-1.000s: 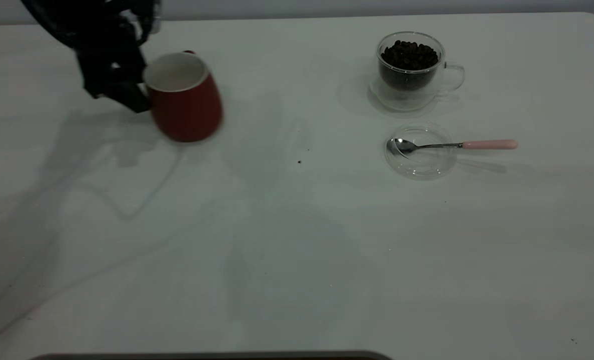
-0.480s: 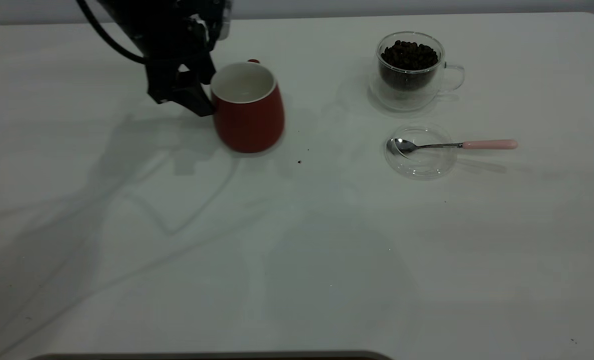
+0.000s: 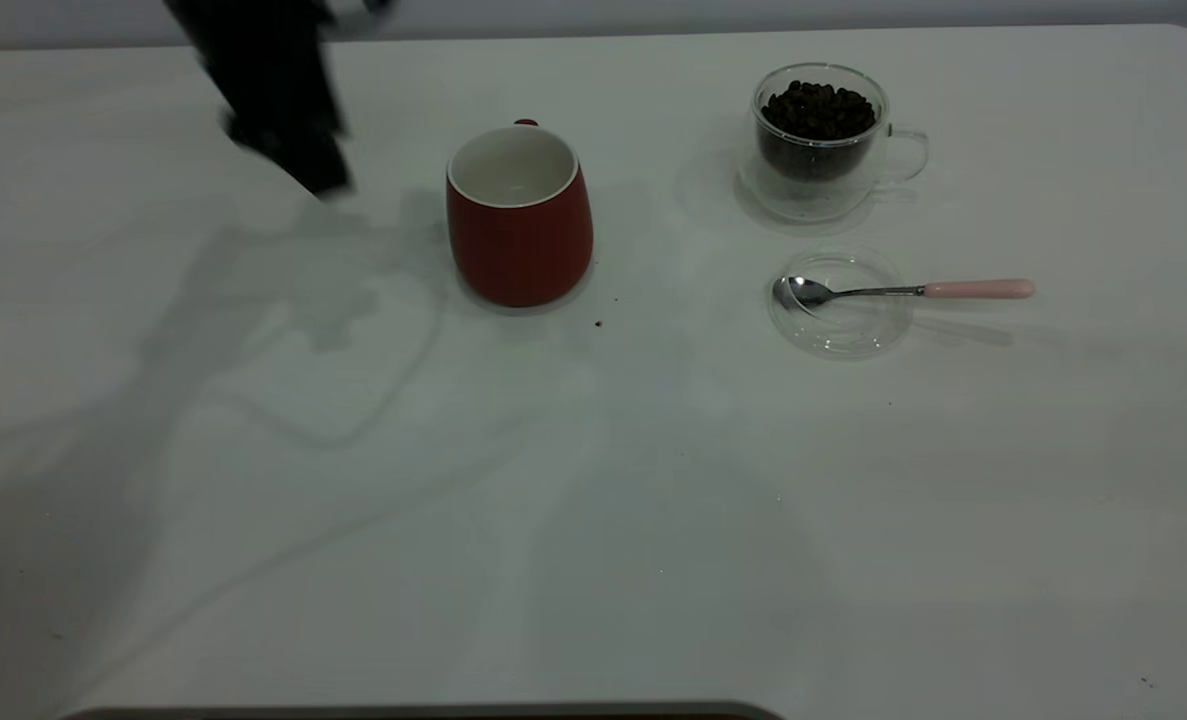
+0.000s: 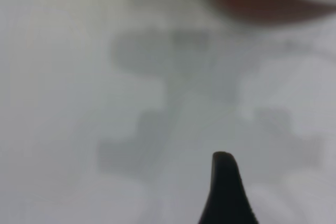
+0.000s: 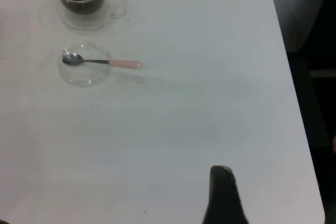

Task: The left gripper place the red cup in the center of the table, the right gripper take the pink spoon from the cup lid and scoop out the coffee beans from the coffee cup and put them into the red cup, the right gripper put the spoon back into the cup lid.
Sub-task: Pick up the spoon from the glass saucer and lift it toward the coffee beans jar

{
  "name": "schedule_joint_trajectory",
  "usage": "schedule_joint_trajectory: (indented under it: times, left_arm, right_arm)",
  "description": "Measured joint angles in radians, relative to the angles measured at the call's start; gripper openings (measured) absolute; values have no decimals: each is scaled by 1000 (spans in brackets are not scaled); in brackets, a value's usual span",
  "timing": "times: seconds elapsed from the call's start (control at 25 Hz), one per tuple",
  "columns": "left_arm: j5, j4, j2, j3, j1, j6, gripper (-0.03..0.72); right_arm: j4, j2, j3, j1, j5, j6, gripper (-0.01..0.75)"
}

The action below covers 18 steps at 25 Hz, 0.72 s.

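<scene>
Standing upright, the red cup (image 3: 519,222) faces the coffee cup (image 3: 819,140) unobstructed.

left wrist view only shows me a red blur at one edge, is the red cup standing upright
Observer: Yes, the red cup stands upright on the table, and its white inside is empty.
Operator: is the left claw touching it
Observer: No, the left claw is clear of it, off to its left in the exterior view.
Operator: where's the spoon
Observer: The spoon lies with its bowl on the glass lid and its pink handle sticking out past the rim. The right claw is far from it.
</scene>
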Motion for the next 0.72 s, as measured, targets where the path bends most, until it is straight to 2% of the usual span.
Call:
schedule_joint_trajectory:
  times: [0.24,0.4,0.56,0.72]
  left_arm:
    - [282,82,-229,0,49,-497,586]
    - [442,86,-354,0,74,-612,586]
    - [442,87,-451,22,86,-679,586]
    - [442,91,-581,111,104,-735,586]
  right_arm:
    - [0,0,0,0,0,0,560]
    - [0,0,0,0,0,0,560]
    - [0,0,0,0,0,0,560]
    - [0,-1,0,0,0,0,560]
